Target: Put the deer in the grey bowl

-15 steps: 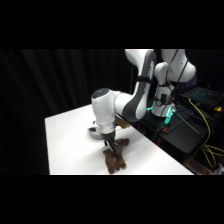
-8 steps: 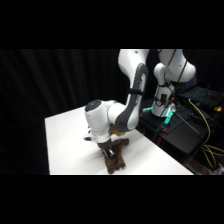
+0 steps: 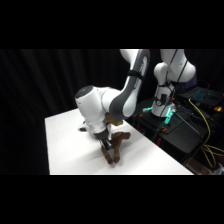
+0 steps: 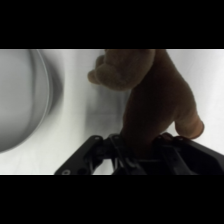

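the deer (image 3: 114, 146) is a small brown plush toy with a lighter tan part and floppy limbs. in the side view it hangs from the closed gripper just above the white surface (image 3: 65, 145), with one brown limb reaching toward the far side. in the wrist view its dark brown body (image 4: 150, 107) fills the middle, and a paler tan rounded part sits at the top. the grey bowl (image 4: 22, 97) shows at the left of the wrist view, round, smooth and shiny, standing just beside the deer but apart from it. the deer is not in the bowl.
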### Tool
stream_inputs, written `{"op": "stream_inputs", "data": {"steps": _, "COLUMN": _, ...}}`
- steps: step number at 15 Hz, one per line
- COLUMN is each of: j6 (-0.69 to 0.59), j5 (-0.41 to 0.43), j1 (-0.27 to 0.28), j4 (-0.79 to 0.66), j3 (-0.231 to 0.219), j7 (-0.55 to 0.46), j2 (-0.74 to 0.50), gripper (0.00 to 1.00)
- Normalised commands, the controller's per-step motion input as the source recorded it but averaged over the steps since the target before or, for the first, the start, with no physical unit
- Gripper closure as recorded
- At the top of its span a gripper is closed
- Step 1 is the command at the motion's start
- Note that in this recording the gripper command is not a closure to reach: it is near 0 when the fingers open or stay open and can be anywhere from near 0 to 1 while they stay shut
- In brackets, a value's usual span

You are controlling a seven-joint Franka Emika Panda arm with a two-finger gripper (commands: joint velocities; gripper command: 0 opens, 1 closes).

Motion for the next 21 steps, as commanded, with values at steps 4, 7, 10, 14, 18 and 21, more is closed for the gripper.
{"op": "stream_inputs", "data": {"steps": 4, "j6": -0.4, "j5": -0.027, "j1": -0.086, "j4": -0.07, "j3": -0.082, "j7": -0.07, "j2": -0.55, "gripper": 0.59}}
{"op": "stream_inputs", "data": {"steps": 7, "j6": -0.14, "j5": -0.083, "j1": -0.142, "j4": -0.08, "j3": -0.132, "j7": -0.13, "j2": -0.38, "gripper": 0.58}}
{"op": "stream_inputs", "data": {"steps": 10, "j6": 0.1, "j5": -0.088, "j1": -0.171, "j4": -0.1, "j3": -0.144, "j7": -0.15, "j2": -0.17, "gripper": 0.58}}
{"op": "stream_inputs", "data": {"steps": 14, "j6": 0.39, "j5": 0.043, "j1": -0.147, "j4": -0.1, "j3": -0.083, "j7": -0.09, "j2": 0.07, "gripper": 0.58}}
{"op": "stream_inputs", "data": {"steps": 18, "j6": 0.46, "j5": 0.193, "j1": -0.066, "j4": -0.09, "j3": 0.029, "j7": -0.03, "j2": 0.18, "gripper": 0.58}}
{"op": "stream_inputs", "data": {"steps": 21, "j6": 0.41, "j5": 0.198, "j1": -0.051, "j4": -0.03, "j3": 0.077, "j7": -0.01, "j2": 0.16, "gripper": 0.4}}
